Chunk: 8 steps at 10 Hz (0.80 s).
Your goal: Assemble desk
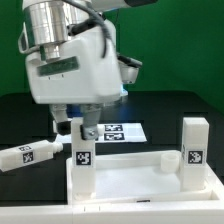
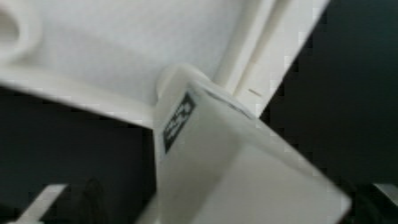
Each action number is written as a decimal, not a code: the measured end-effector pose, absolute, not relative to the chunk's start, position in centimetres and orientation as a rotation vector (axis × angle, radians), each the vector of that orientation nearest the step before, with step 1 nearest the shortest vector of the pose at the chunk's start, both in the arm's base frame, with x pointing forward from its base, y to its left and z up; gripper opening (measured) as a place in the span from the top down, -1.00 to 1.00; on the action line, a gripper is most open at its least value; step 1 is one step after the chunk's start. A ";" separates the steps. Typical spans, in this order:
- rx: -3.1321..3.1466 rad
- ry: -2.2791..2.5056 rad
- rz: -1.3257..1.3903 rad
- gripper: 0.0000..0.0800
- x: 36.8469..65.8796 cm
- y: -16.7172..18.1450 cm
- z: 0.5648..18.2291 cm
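Note:
The desk's white tabletop panel (image 1: 130, 180) lies at the front of the black table. One tagged leg (image 1: 82, 158) stands upright at the corner on the exterior view's left, and a second leg (image 1: 194, 150) stands at the corner on its right. A third leg (image 1: 28, 156) lies loose on the table to the left. My gripper (image 1: 76, 128) hangs straight over the left standing leg, open, its fingers straddling the leg's top. In the wrist view that leg (image 2: 222, 150) rises between the fingers with dark gaps on both sides, over the tabletop (image 2: 125, 50).
The marker board (image 1: 118, 132) lies flat behind the tabletop. A short white stub (image 1: 170, 160) stands on the panel near the right leg. A green wall closes off the back.

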<state>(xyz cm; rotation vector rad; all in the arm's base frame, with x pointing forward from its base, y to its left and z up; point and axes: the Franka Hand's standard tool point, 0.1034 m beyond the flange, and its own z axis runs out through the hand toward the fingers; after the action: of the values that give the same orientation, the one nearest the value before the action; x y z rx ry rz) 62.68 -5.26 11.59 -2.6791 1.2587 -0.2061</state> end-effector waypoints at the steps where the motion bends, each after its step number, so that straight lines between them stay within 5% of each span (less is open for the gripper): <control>1: -2.709 1.200 -0.213 -0.62 62.7 -5.3 11.6; 6: -3.024 0.199 -0.244 -0.62 62.5 -3.9 11.4; 8: -3.017 0.256 -0.241 -0.60 62.5 -4.0 11.3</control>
<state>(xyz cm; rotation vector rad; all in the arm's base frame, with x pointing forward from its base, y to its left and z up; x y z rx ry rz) 62.48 -3.97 11.34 -3.0165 0.2564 -0.2414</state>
